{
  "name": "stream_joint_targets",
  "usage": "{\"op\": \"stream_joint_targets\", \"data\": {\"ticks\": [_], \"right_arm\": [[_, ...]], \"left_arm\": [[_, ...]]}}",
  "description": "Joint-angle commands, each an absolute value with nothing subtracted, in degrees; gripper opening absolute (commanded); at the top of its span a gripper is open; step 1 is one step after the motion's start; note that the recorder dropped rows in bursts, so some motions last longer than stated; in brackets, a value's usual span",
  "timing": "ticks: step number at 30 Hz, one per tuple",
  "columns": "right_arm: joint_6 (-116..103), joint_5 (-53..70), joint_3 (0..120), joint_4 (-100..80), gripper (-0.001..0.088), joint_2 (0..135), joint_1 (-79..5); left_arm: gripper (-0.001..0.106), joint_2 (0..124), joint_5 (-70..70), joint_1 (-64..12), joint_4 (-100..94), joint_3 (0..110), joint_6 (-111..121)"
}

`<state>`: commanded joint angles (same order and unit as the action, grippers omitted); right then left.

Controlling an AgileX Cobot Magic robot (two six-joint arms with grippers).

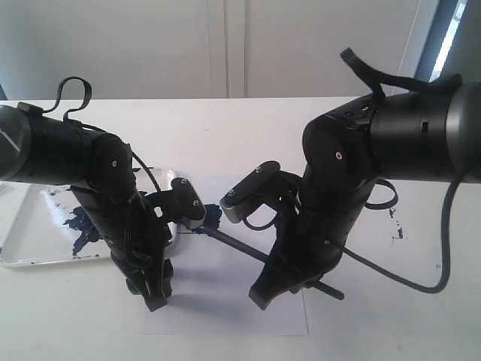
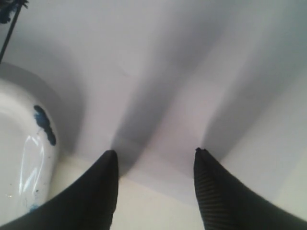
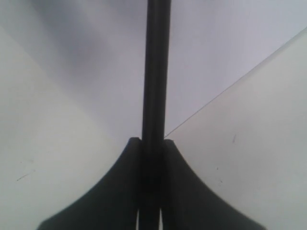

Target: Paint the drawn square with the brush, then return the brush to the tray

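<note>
1. Two grippers point down at the paper sheet (image 1: 225, 310) on the white table (image 1: 391, 320).
2. The right gripper (image 1: 267, 292) is clamped fully onto the brush (image 1: 240, 245). In the right wrist view the black shaft is pinched between both fingers (image 3: 120, 191), with no gap on either side.
3. The brush lies at a low slant and passes through the right gripper. Its long front part reaches out from the gripper toward the left arm's side, and a short rear end sticks out on the opposite side.
4. The drawn square (image 1: 214, 218) shows as a dark navy patch on the paper sheet, ahead of the right gripper at the brush's far end. The left arm's wrist camera housing (image 1: 188, 199) covers part of it. It cannot be told whether the bristles touch the patch.
5. The left gripper (image 1: 155, 297) is spread wide with nothing between its jaws. In the left wrist view its fingertips (image 2: 108, 167) stand at the edge of the paper sheet, with paper ahead of them and bare table behind.
6. The tray (image 1: 30, 226) lies on the table on the side of the left gripper away from the right gripper, just beside the paper sheet. It carries a large navy blotch and splatters. In the left wrist view its rounded, paint-marked corner sits close beside one finger of the left gripper.
7. The right gripper is well apart from the tray, with the left arm between them.
</note>
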<state>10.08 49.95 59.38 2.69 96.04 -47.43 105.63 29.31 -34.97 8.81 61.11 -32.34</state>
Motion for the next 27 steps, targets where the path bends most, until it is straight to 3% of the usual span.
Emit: {"op": "stream_joint_targets", "data": {"ticks": [27], "right_arm": [[7.6, 55.7, 59.3, 0.0, 0.0, 91.9, -47.4]], "left_arm": [[0.054, 105.6, 27.6, -35.0, 8.8, 61.1, -32.3]]}}
